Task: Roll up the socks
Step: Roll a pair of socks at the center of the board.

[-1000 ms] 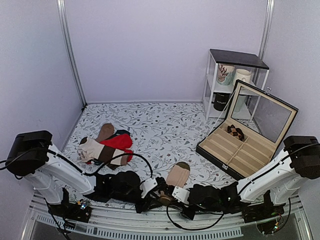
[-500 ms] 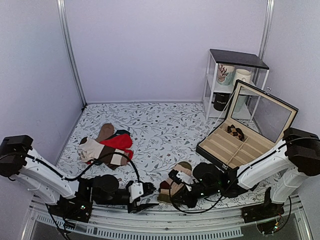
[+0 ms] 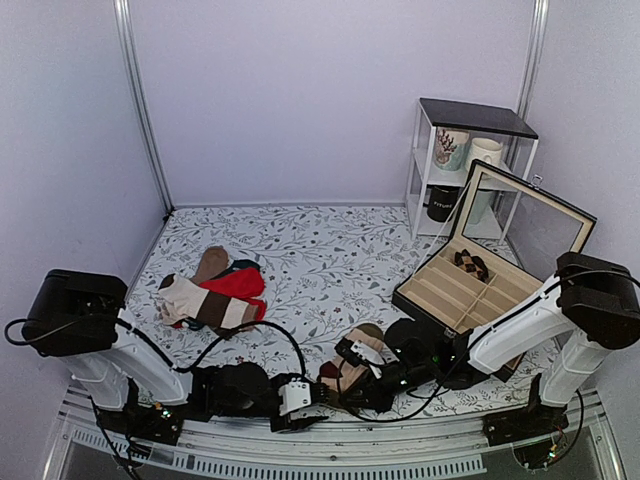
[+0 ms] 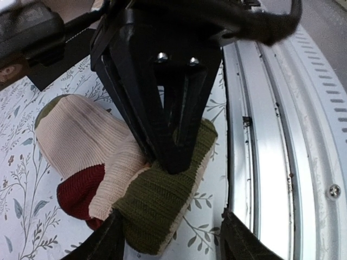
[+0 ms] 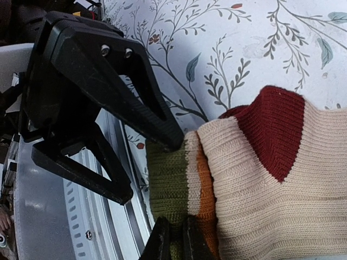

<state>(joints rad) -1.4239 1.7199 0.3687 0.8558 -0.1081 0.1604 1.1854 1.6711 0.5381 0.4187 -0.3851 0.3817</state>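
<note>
The right end effector [image 5: 174,238] is clamping the olive end of the socks [image 4: 92,146], which are lying at the near edge of the bench [image 3: 330,250]. The left end effector [image 4: 173,230] is hovering alongside, jaws apart. Rolling seems to be only beginning; the next move calls for turning that end over.

Robot lab test cell, enclosed by plain lilac panels [image 3: 330,100] on aluminium posts [image 3: 140,105], tabletop covered with floral sheet [image 3: 320,250], arms [image 3: 135,350] bolted to a metal rail [image 3: 250,455]

left tool [image 4: 172,238] and right tool [image 5: 174,241] crowd the socks [image 5: 260,179] head-on; metal rail [image 4: 271,162] just beside; the surface [image 3: 320,250] beyond them lies open.
</note>
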